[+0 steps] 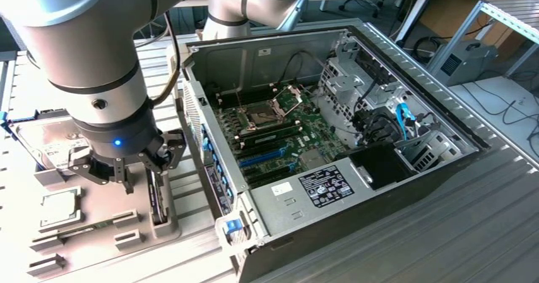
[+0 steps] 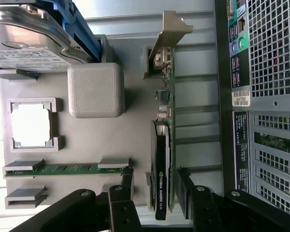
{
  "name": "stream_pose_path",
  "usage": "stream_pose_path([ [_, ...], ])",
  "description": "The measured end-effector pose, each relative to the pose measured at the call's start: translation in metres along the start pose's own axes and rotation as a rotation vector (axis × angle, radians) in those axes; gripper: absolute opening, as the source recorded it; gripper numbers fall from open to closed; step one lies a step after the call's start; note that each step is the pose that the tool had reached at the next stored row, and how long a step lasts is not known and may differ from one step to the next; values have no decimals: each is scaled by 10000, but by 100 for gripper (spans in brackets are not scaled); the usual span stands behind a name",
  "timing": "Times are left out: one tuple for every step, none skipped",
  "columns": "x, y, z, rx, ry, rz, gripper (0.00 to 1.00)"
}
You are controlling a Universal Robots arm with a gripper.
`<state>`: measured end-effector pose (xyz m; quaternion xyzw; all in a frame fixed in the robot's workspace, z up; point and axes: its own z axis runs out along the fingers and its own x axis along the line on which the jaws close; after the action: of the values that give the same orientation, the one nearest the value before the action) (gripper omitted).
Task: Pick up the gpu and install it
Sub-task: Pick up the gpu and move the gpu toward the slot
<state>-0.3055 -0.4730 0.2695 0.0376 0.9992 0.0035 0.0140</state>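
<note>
GPU [image 2: 162, 145] stands on its long edge in a slot of a matte grey moulded holder [image 2: 135, 111] on the worktop, to the exterior view's left of the open computer case [image 1: 337, 138]. It is a slim flat card: a green board face on one side, a black shroud on the other whose edge reads "NVIDIA QUADRO" in pale letters, and a bent silver metal bracket [image 2: 170, 29] at one end. The hand [image 2: 154, 171] is open and sits low over the card's other end, 1 black finger on each side of it, with a clear gap on the shroud side. The same holder carries a rounded grey block [image 2: 95, 89], a square silver processor chip [image 2: 31, 124] in a frame, a thin green memory stick [image 2: 72, 169] and a shiny hard drive [image 2: 29, 43]. Inside the case lies a green motherboard [image 1: 269, 138], and a silver power supply [image 1: 312, 194] bears a white label too small to read.
</note>
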Motion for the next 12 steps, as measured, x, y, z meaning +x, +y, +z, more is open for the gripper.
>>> stream_pose_path([
  [-2,9,1,1,0,0,48],
  [-4,18,2,2,1,0,48],
  [-6,27,4,1,0,0,48],
  [-7,37,6,1,1,0,48],
  [-10,48,9,1,1,0,48],
  [-12,61,14,2,1,0,48],
  [-14,71,19,2,1,0,48],
  [-18,85,27,2,1,0,48],
  [-23,97,36,1,1,0,48],
  [-31,120,49,1,0,-1,48],
  [-34,137,56,1,0,-2,48],
  [-37,154,62,2,1,-4,48],
])
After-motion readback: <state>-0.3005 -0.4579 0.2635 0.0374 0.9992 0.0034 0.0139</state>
